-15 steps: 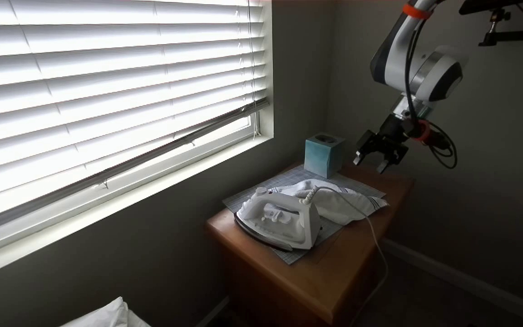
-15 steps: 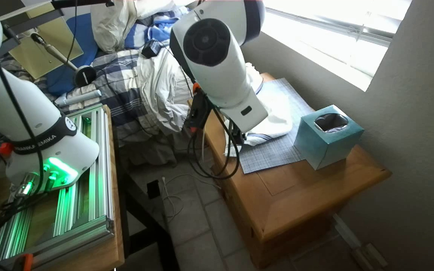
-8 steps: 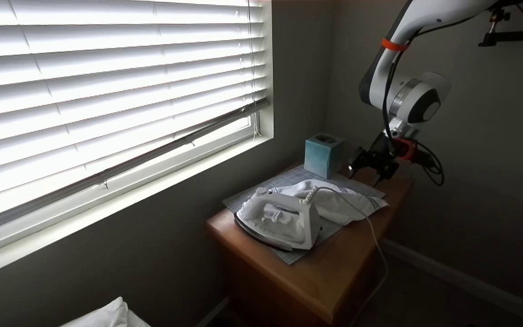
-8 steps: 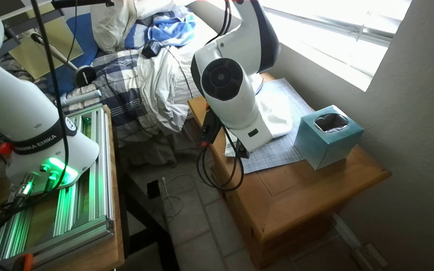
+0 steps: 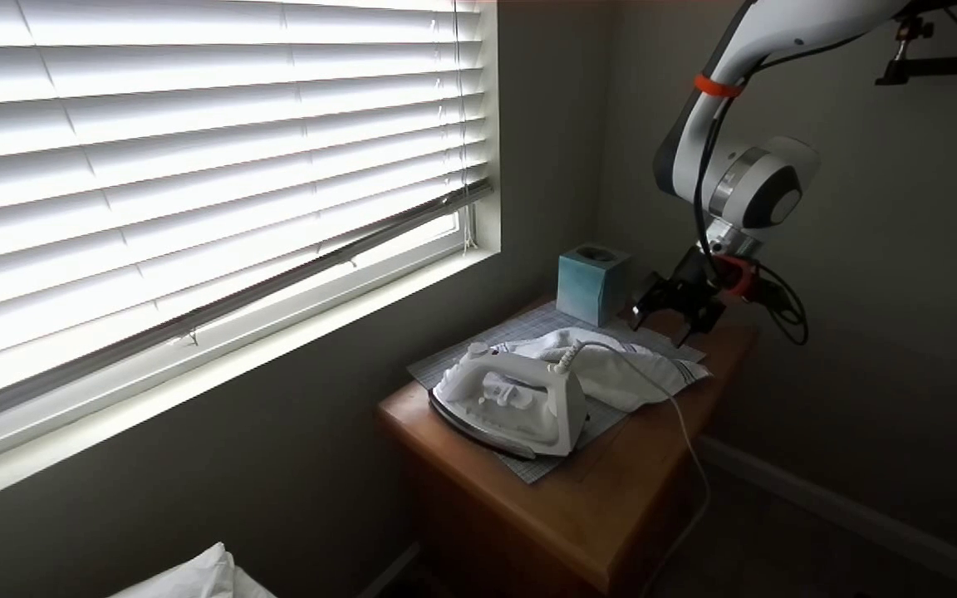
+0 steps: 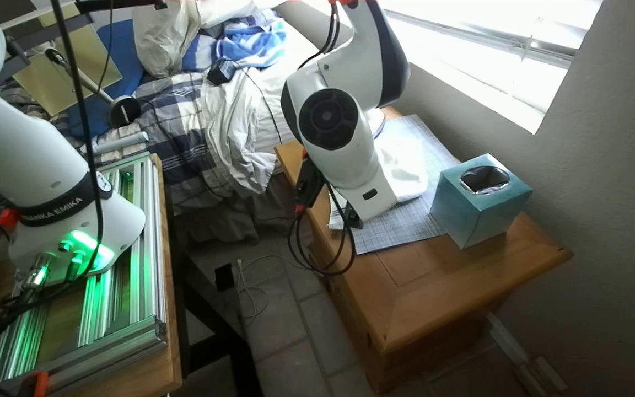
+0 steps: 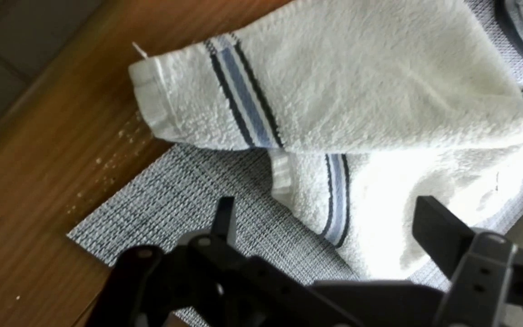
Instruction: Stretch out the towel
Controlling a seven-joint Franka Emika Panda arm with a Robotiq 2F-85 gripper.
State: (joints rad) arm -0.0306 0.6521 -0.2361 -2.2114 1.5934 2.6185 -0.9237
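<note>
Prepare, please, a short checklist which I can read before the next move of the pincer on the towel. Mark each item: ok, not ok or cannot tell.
1) Pincer open: ok; its fingers stand wide apart in the wrist view.
2) Pincer empty: ok; nothing is held between the fingers.
3) Towel flat: not ok; it lies folded over itself.
4) Cord clear of the towel: cannot tell; it passes in front of the towel, contact unclear.
5) Iron off the towel: cannot tell; in an exterior view it hides part of the towel.
6) Tissue box apart from the towel: ok; the mat shows between them.
</note>
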